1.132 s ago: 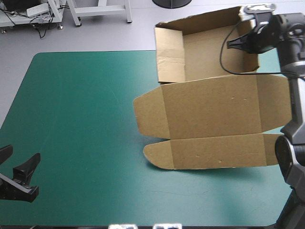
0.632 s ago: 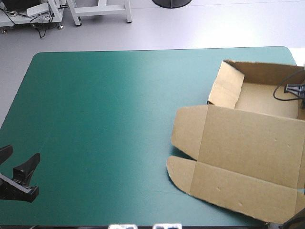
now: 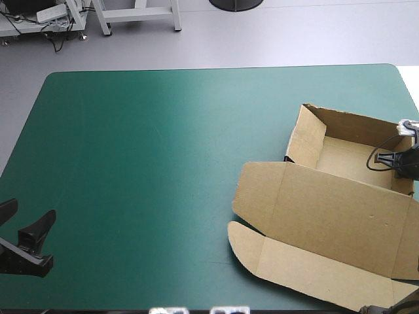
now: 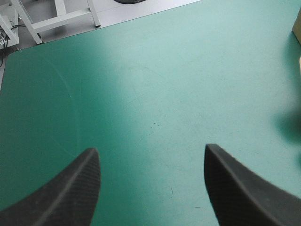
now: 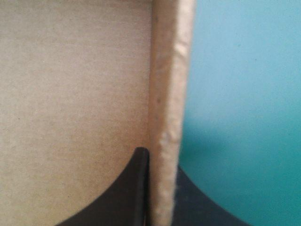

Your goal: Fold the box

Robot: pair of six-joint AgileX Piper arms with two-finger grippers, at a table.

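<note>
The brown box [image 3: 340,209] lies at the table's right side as an open tray, its lid and front flap spread flat toward the near edge. My right gripper [image 3: 394,160] is at the tray's right wall, shut on it. In the right wrist view that wall's edge [image 5: 170,70] runs between the black fingers of the right gripper [image 5: 162,162], with the box's inner face [image 5: 70,94] on one side and the teal-green cover on the other. Far from the box, my left gripper [image 3: 27,214] rests open at the near left corner. The left gripper [image 4: 150,149] has nothing between its fingers.
The teal-green cover [image 3: 144,150] lies bare over the left and middle of the table. A sliver of the box [image 4: 297,28] shows far ahead of the left gripper. The box's lid reaches past the high view's right edge.
The right gripper has carried the box from raised over the far right corner down onto the table's right side, then slightly nearer. The left gripper has not moved.
</note>
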